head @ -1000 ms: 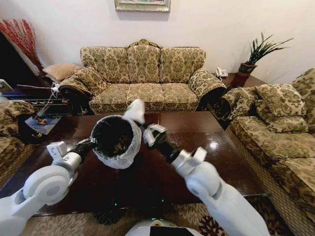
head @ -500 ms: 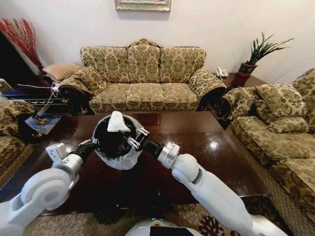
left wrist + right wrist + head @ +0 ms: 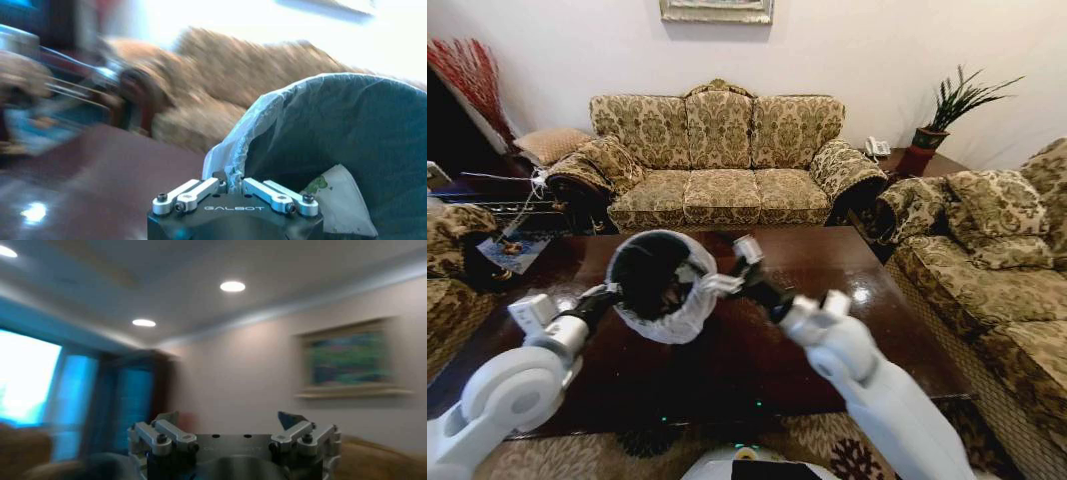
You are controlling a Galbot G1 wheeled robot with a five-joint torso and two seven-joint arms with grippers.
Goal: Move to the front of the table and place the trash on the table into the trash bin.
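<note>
Your left end effector is clamped on the round, bag-lined trash bin holding white scraps above the glossy surface; the right end effector is spread apart.

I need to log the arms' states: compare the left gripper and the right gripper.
The left gripper is shut on the plastic-lined rim of the small round black trash bin, holding it above the glossy dark brown table. The right gripper is open and empty, beside the bin's rim. Both are metal two-finger grippers.

1. The tabletop is glossy dark brown wood, wide and low, standing in front of a patterned sofa.
2. A square inlay shows near its far edge.
3. Ceiling lights glint on its right half.
</note>
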